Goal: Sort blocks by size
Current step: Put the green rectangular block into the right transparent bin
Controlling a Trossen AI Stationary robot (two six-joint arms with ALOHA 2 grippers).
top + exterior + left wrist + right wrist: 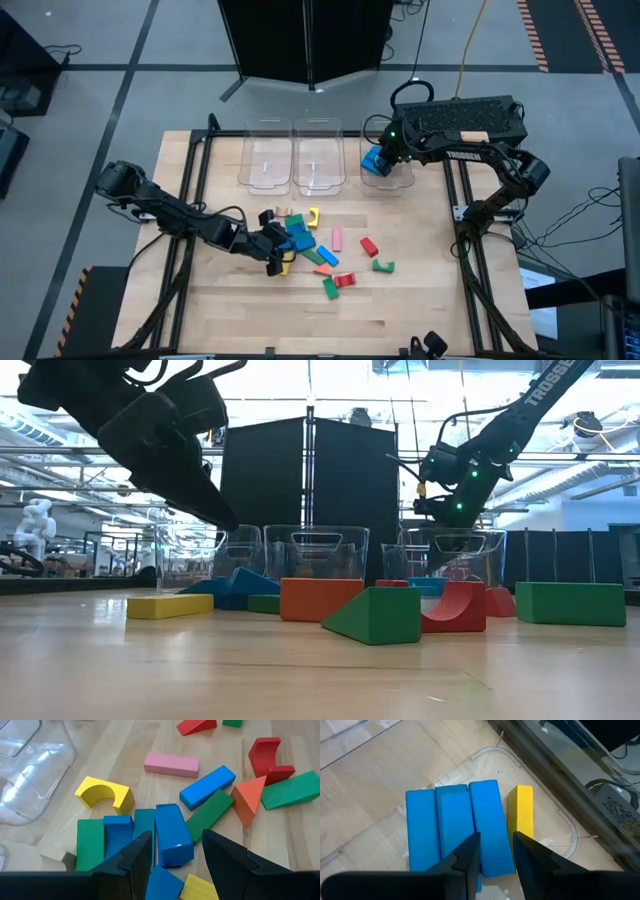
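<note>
Several coloured blocks point(300, 245) lie in a loose pile at mid-table. My left gripper point(175, 857) hovers open over the pile, slanting down. Its fingers stand either side of a long blue block point(172, 835), which lies flat among blue, green and yellow ones. In the low view its fingertips point(225, 520) hang above the blocks. My right gripper point(496, 857) reaches down into the right clear bin point(392, 180). There three blue blocks and a yellow block point(520, 815) lie flat side by side. Its fingers are slightly apart, astride the near end of the blue block point(490, 820) next to the yellow one. My right gripper has its fingers at the two long sides of the blue block's near end point(496, 870), coming from above and slanting down, along the block. I cannot tell whether they touch it. The block lies flat on the bin floor between another blue block and the yellow one.
Two more clear bins point(265, 160) point(318, 160) stand left of the right bin along the far side. A pink block point(337, 238), a red block point(369, 246) and a green arch point(384, 266) lie right of the pile. Bare wood stretches toward the near edge.
</note>
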